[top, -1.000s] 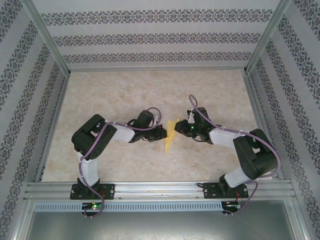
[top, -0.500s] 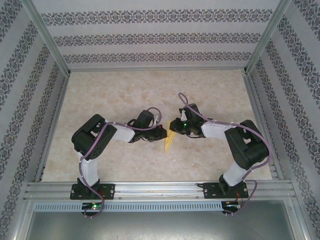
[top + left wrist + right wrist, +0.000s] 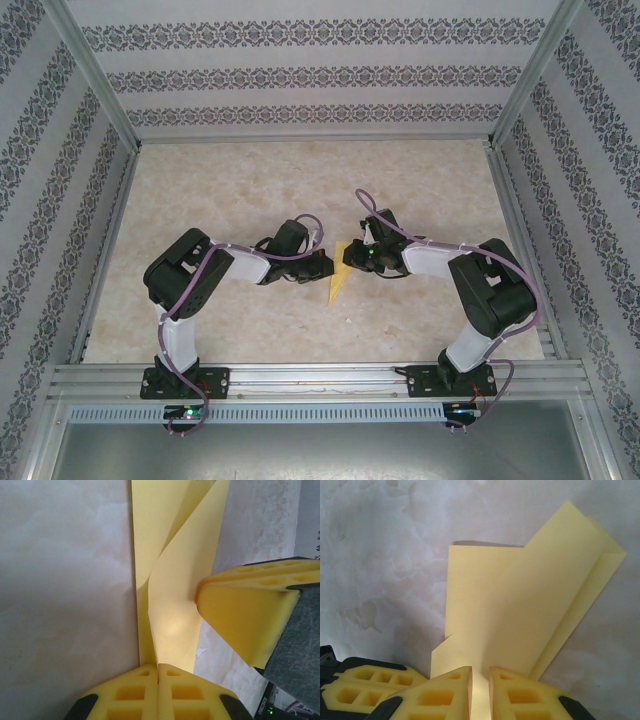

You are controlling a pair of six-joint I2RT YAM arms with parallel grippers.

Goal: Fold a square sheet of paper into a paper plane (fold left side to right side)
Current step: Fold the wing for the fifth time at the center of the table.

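Right arm has swung in toward centre since a second ago, elbow pulled in. The right gripper has shifted left, closer onto the yellow paper. Left arm hasn't moved. The paper's near tip is in about the same spot; its upper part is now more covered by the right gripper.

Top view: the paper is a narrow pointed shape on the marble-pattern table, mid-table between the two grippers, with its tip pointing toward the arm bases. The left gripper is at its left edge and the right gripper at its upper right, both touching it. The two grippers are very near each other.

Left wrist view: the pads of the left gripper are pressed together with no gap. The paper's crease runs straight down into the seam between them, so it is pinched there. One layer lies flat on the table and another curls up to the right. A yellow finger of the right gripper touches that raised flap's right edge.

Right wrist view: the right gripper has its pads nearly together, and a thin strip of paper fills the narrow slot between them. Can't tell whether the pads actually press on it. The paper fans out ahead of the tips, with its folded layers overlapping to the right. Part of the left gripper's finger sits bottom left, just beside.
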